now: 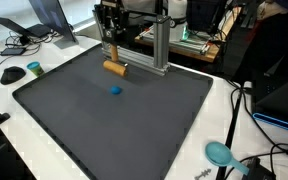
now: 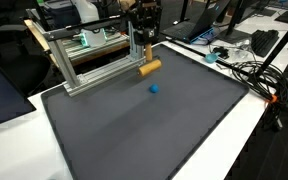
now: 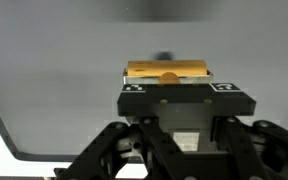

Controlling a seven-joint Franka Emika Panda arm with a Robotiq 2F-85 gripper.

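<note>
Wrist view: claw point(image 3: 168, 80) clamped on handle of wooden cylinder point(image 3: 149, 70); in both exterior views arm points straight down beside metal frame point(image 1: 160, 45).

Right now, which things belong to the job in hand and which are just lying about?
In hand: black gripper, shut on the handle of the tan wooden roller; dark grey mat beneath.
Lying about: small blue piece on the mat, silver metal frame, round teal scoop.

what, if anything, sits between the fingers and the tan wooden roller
Its handle does: the fingers are closed on that, not on the tan wooden roller itself. The small blue ball lies apart on the dark grey mat, nearer the middle.
</note>
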